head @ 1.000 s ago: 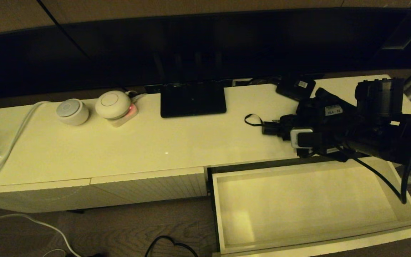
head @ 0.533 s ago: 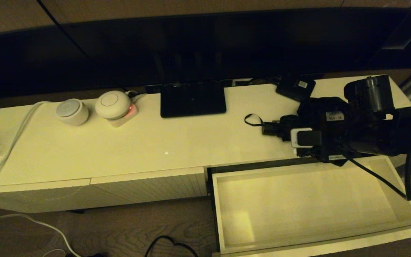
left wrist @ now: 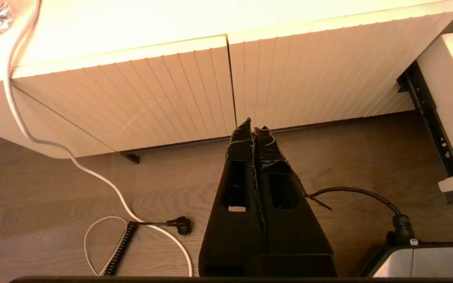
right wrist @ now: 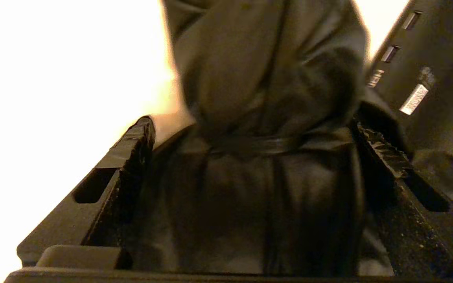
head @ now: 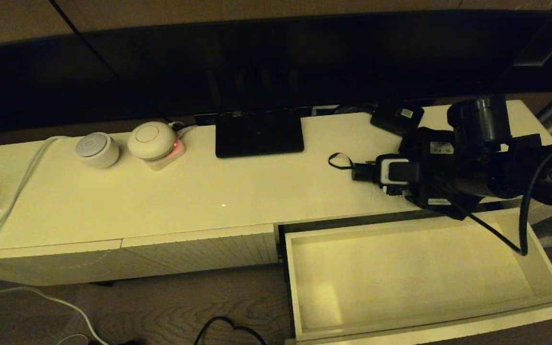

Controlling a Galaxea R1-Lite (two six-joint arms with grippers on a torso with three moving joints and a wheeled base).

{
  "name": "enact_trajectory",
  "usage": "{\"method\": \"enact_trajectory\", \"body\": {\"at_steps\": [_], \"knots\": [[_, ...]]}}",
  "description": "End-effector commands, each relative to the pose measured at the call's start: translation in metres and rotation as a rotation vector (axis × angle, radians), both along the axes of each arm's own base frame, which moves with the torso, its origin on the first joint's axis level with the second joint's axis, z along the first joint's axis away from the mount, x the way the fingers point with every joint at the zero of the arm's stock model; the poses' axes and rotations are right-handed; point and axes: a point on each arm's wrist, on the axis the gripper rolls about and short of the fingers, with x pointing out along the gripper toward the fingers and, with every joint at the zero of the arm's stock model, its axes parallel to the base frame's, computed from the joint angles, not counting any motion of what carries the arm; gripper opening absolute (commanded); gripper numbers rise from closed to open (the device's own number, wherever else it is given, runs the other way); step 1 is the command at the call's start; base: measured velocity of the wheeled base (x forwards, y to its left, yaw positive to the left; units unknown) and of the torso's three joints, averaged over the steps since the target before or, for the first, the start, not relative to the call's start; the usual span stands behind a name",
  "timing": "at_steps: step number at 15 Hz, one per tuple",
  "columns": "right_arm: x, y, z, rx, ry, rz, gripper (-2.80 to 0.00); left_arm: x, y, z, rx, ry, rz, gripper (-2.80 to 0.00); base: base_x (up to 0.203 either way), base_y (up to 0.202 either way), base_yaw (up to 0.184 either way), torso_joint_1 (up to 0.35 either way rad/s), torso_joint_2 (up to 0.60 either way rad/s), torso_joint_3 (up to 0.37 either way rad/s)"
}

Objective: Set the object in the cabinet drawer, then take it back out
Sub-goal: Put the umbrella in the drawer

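Lowering slightly over the cream cabinet top (head: 185, 191), the right gripper (right wrist: 250, 129) now straddles the baggy black folding umbrella (right wrist: 266, 78), fingers spread wide either side, not yet clamped. The pale, shallow cabinet drawer (head: 544, 273) waits open and empty, so the grasp looks next; the left gripper (left wrist: 253, 131) hangs pressed closed well above the floor.

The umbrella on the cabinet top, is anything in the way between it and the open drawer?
Nothing visible is. The umbrella lies on the cabinet top just behind the open drawer, whose interior is bare. The right gripper has its fingers on either side of the umbrella's fabric. The left gripper hangs well above the floor, away from that path.
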Motion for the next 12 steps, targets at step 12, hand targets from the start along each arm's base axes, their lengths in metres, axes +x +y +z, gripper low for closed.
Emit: {"method": "enact_trajectory", "body": {"at_steps": [12], "knots": [[0.015,0.006,-0.002,0.027,-0.077,-0.043,0.00,0.000,0.000,-0.001,0.000,0.003,0.000,-2.80,0.000,0.000,0.000,0.000,0.00,0.000]]}}
